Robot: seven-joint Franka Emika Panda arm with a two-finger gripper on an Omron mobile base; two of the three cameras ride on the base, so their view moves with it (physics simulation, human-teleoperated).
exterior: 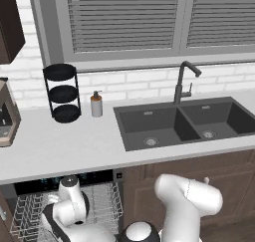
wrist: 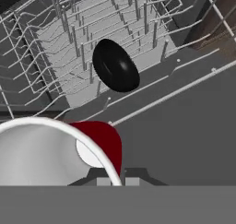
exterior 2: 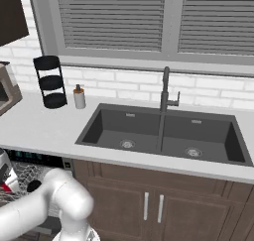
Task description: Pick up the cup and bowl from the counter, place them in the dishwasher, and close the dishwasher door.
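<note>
Black bowl (wrist: 115,65) lying in the dishwasher's white wire rack (wrist: 55,48), gripper (wrist: 117,180) clamped on the red cup (wrist: 69,149) rim just beside that rack

Counted, relative to the sink (exterior: 187,124):
- Sink basins: two, side by side.
- Faucet (exterior: 183,81): one, behind the sink.
- Soap dispenser (exterior: 96,104): one, left of the sink.
- Three-tier stand (exterior: 63,92): one, three round black trays, further left.
- Wire rack (wrist: 87,43): one, below and left of the sink.
- Bowl (wrist: 115,65): one, on the rack.
- Cup (wrist: 60,151): one.
- Cabinet door handles under the sink: two.
</note>
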